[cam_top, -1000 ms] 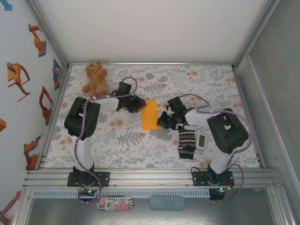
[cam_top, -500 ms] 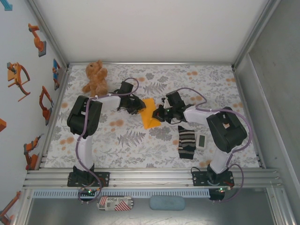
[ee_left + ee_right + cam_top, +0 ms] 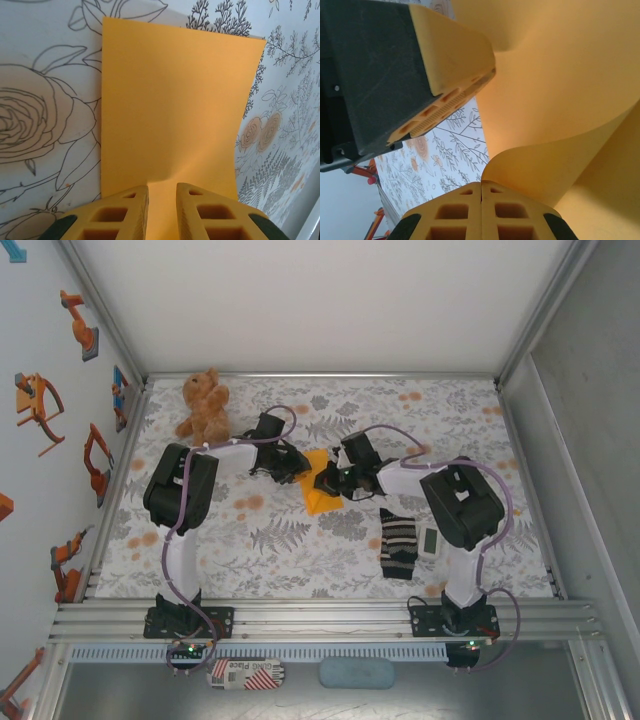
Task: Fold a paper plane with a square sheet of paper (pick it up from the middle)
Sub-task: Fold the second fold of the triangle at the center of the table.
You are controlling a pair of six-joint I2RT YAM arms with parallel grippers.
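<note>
Top external view has the square sheet of paper (image 3: 318,496) lying at the middle of the flower-printed table (image 3: 300,540), with both arms meeting over it. The left gripper (image 3: 292,466) comes in at the sheet's upper left side and the right gripper (image 3: 330,483) sits at its right edge, the two close together. In the left wrist view, the yellow fingers (image 3: 122,215) stand slightly parted at the bottom of the frame, their tips down on the near edge of the orange-yellow sheet. A soft ridge in the paper runs up from the gap between them. In the right wrist view, the right fingers (image 3: 455,212) are pressed together on a curled-up edge of the sheet, which bends in a loop above them. A teddy bear (image 3: 204,406) sits at the upper left of the table. A striped sock (image 3: 398,545) and a small white device (image 3: 430,541) lie side by side at the lower right, well apart from the paper.
</note>
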